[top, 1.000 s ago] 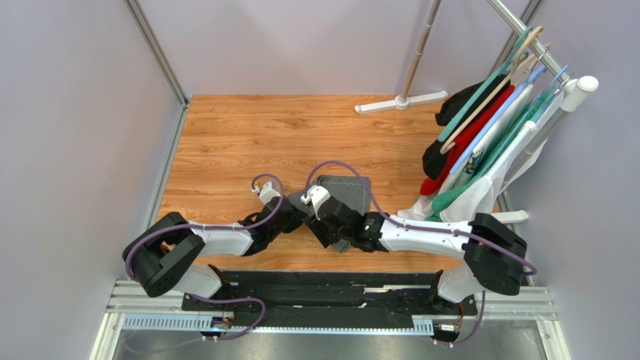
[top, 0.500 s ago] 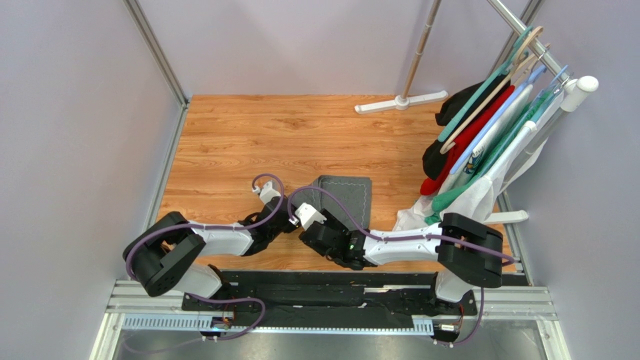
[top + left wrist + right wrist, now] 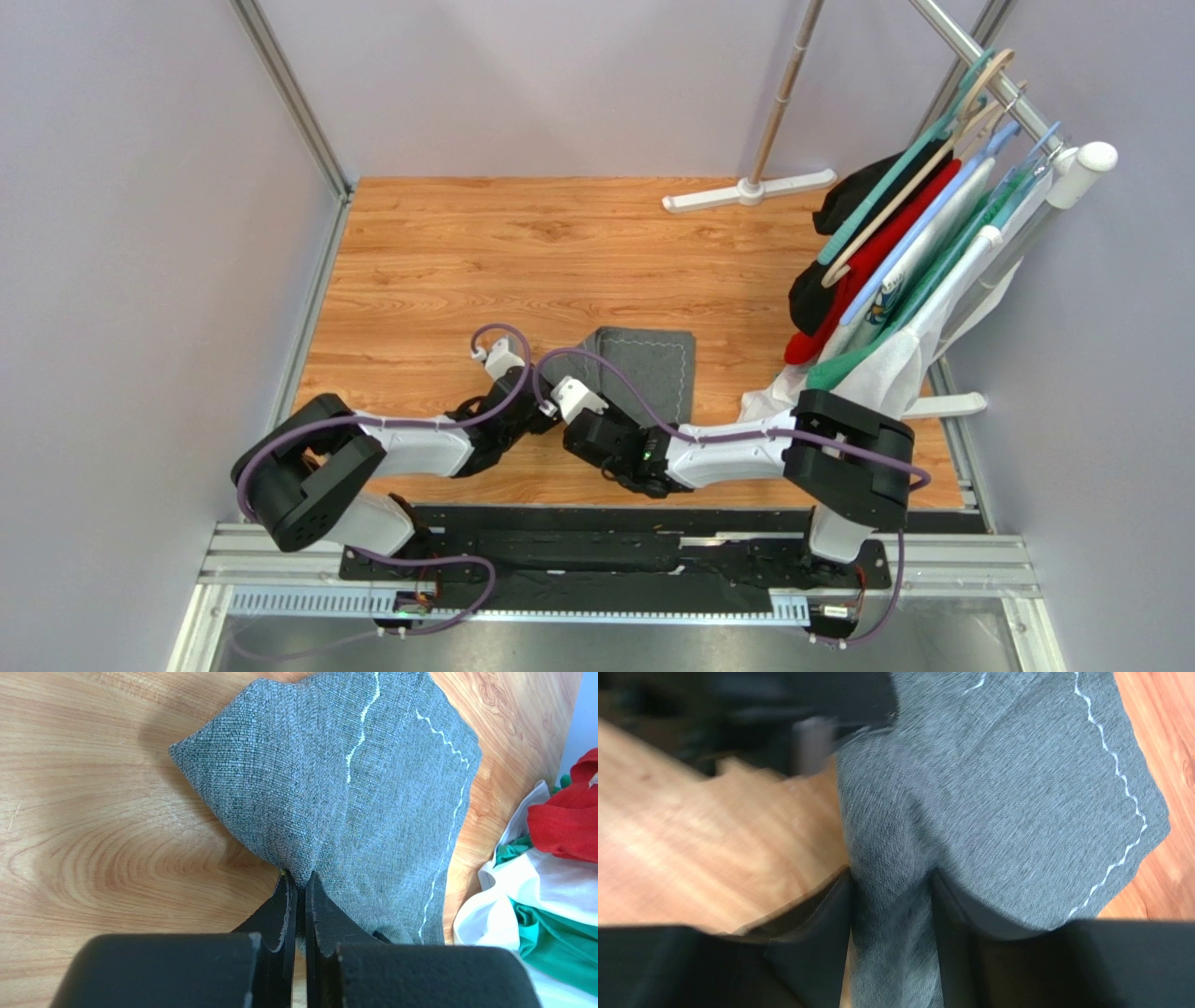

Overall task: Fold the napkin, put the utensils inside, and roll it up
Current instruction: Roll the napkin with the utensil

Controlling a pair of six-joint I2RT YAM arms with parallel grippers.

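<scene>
Napkin point(image 3: 648, 367), dark grey with pale stitching: mid-table point(image 3: 421, 266), hanging garments point(image 3: 877, 259) at its 3 o'clock. Left end effector point(image 3: 297, 882): pinched closed on its near edge. Right end effector point(image 3: 892, 889): closing on bunched cloth.

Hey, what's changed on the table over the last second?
The right arm swung its elbow leftward, lowering the right claw toward the table, close beside the left claw. More of the napkin now shows from above. The left claw is pinching the napkin; the right is still closing on it. The left arm and hanging clothes stayed put.
</scene>
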